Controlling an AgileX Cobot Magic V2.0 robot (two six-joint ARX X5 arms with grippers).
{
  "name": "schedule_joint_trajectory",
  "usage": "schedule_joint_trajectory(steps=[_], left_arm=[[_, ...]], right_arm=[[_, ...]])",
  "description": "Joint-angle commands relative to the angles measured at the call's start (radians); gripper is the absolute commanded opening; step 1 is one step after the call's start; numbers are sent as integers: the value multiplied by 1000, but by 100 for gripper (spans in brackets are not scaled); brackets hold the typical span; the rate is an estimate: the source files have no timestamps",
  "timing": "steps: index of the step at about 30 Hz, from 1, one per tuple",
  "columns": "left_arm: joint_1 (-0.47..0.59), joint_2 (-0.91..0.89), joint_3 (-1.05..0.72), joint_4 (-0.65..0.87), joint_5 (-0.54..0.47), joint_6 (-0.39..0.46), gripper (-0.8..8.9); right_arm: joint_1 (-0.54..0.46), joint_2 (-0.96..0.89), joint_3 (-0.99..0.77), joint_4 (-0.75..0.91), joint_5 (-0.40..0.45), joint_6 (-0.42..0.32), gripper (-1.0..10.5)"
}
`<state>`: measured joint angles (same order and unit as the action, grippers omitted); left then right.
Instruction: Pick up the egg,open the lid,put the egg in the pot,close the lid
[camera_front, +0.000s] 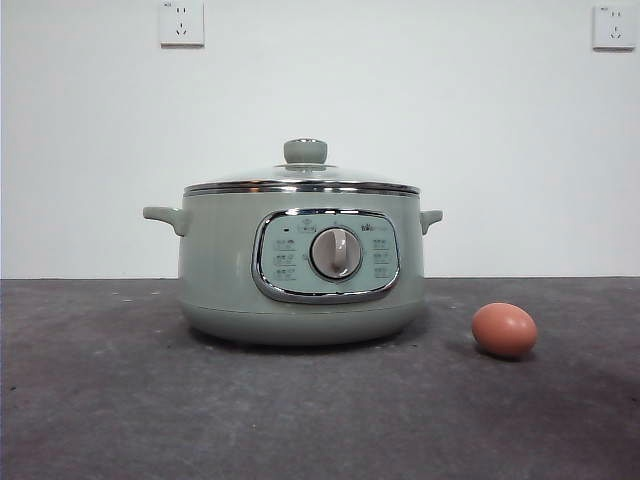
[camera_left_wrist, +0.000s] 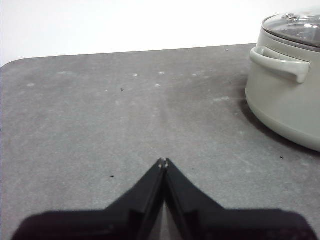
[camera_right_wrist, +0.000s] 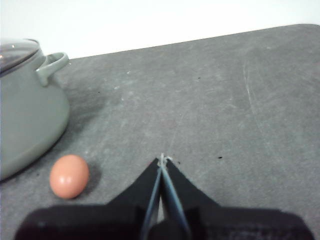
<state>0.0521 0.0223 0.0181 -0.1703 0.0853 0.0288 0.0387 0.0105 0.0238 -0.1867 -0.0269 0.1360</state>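
Note:
The sage-green pot (camera_front: 300, 270) stands in the middle of the dark table with its control dial facing the front view. The glass lid (camera_front: 302, 180) with its pale green knob sits closed on it. The brown-orange egg (camera_front: 504, 330) lies on the table to the right of the pot, a short way apart from it. My right gripper (camera_right_wrist: 162, 159) is shut and empty above the table, with the egg (camera_right_wrist: 69, 176) and the pot (camera_right_wrist: 30, 115) off to one side. My left gripper (camera_left_wrist: 163, 161) is shut and empty over bare table on the pot's (camera_left_wrist: 285, 95) other side.
The dark grey table (camera_front: 100, 400) ends at a white wall with two power sockets (camera_front: 181, 22). Neither arm shows in the front view.

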Motion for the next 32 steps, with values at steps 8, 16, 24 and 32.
schedule_joint_trajectory(steps=[8,16,24,32], left_arm=[[3,12,128,-26,26,-151,-7],[3,121,317,-123,140,-204,-6],[3,305,595,-328,262,-142,-6],[-2,483,895,-518,362,-69,-6]], right_arm=[[0,10,99,-1,-12,109,-12],[0,140,339,-85,-110,124,-12],[0,372,679,-343,-262,-11,-12],[0,559,975,-644,-353,-133,-11]])
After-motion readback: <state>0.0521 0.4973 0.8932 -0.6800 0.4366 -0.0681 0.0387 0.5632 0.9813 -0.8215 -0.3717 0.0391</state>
